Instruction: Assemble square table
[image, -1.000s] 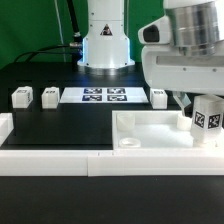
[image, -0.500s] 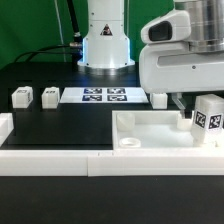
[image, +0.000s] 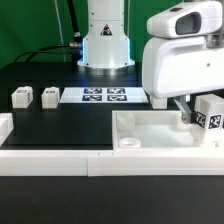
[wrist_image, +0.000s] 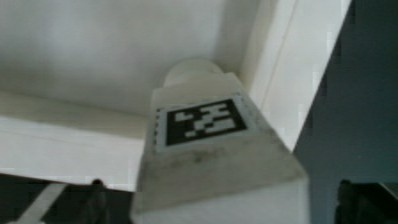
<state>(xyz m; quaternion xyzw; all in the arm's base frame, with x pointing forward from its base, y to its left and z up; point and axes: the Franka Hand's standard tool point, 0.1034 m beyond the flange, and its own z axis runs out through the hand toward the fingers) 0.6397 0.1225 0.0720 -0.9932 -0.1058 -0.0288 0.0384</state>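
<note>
The white square slab lies at the exterior view's right, behind the front wall, with a round socket at its near corner. My gripper is open around a white block leg with a tag, slightly tilted over the slab's right end. In the wrist view the leg runs between my dark fingers, above the slab. Three more legs stand on the black table: two at the left and one partly behind my arm.
The marker board lies flat at the back middle, in front of the arm's base. A long low white border wall runs along the front edge, with a short raised end at the left.
My arm's body has shifted slightly toward the exterior view's right and turned. The leg stays between my open fingers over the slab's right end.
</note>
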